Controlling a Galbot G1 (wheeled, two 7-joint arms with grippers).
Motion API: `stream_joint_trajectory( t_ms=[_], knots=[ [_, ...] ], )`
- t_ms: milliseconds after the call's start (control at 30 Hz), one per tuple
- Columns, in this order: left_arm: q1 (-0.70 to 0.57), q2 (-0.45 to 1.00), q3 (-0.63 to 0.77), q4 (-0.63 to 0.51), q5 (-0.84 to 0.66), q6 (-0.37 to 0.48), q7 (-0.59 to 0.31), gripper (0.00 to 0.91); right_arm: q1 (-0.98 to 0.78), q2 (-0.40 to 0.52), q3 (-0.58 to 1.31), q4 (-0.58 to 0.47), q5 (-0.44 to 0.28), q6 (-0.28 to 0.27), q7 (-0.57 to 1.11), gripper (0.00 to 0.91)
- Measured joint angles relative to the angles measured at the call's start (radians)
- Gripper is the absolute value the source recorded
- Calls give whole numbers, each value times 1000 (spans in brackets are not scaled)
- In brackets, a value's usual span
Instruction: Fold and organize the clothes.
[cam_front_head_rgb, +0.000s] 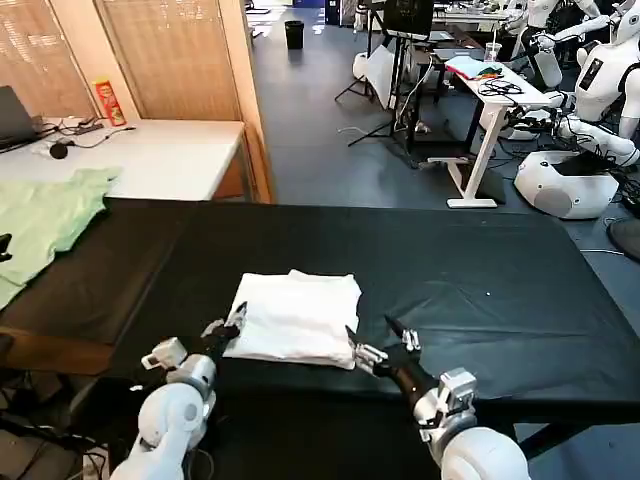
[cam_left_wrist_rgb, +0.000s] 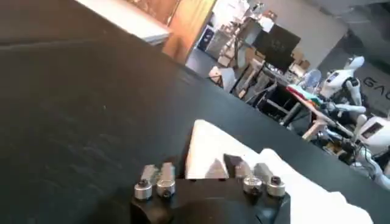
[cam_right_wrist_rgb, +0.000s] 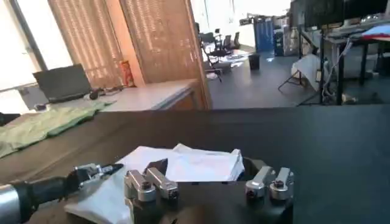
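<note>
From the head view, the folded white T-shirt (cam_front_head_rgb: 297, 318) lies plain side up on the black table (cam_front_head_rgb: 480, 290), close to its near edge and left of the middle. The left gripper (cam_front_head_rgb: 228, 325) sits at the shirt's near-left corner with fingers apart, and the right gripper (cam_front_head_rgb: 378, 342) at its near-right corner, also spread. A pale green garment (cam_front_head_rgb: 45, 222) lies at the table's far-left corner. In the left wrist view, the left gripper's (cam_left_wrist_rgb: 204, 171) parted fingers frame a corner of the T-shirt (cam_left_wrist_rgb: 256, 173). In the right wrist view, the right gripper's (cam_right_wrist_rgb: 210, 176) spread fingers flank the T-shirt (cam_right_wrist_rgb: 183, 167), with the left gripper (cam_right_wrist_rgb: 100, 172) just beyond its other corner.
</note>
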Motion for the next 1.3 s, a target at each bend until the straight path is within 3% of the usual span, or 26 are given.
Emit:
stream_joint_trajectory(
  t_ms=[167,433,967,1133,1300],
  knots=[
    [-6,4,2,-16,43,11,-3,0,-2,3,2,-3,-13,2,0,878],
    [-22,72,-36,-56,290,72,12,0,-16,4,35,-21,-62,5,0,878],
    [36,470,-243,-169,541,12,53,0,-19,31,47,-33,-95,8,1,878],
    [44,467,-217,-262,570,38,16,0,-35,40,47,-34,-110,10,-1,878],
    [44,383,-88,-321,483,68,-29,0,-53,44,51,-29,-114,9,-1,878]
  ],
)
